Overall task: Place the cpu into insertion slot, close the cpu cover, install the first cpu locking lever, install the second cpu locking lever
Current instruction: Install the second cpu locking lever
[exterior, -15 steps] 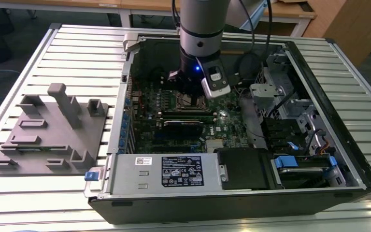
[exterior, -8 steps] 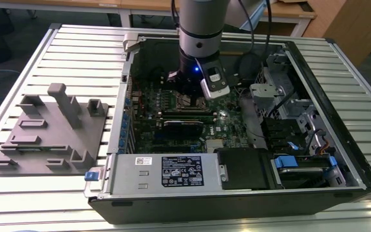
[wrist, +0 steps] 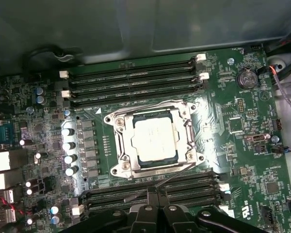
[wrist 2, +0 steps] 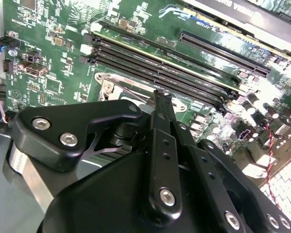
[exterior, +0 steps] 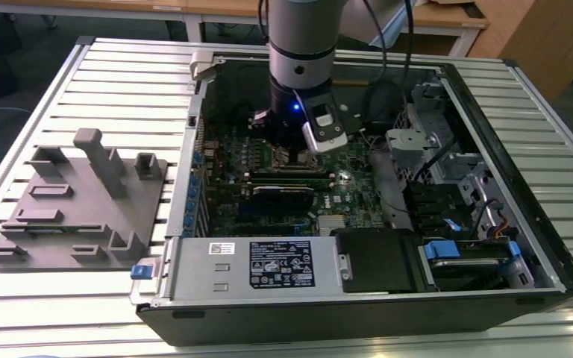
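tool (wrist: 153,194) at lever | cpu (wrist: 154,140) seated | cpu cover (wrist: 123,145) closed

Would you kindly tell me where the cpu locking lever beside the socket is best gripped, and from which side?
Probably near its free end, from above: the locking lever is a thin rod slanting out from the cpu cover over the memory slots, with open space either side.

One cpu (wrist: 154,140), eight black memory slots (wrist: 136,82).
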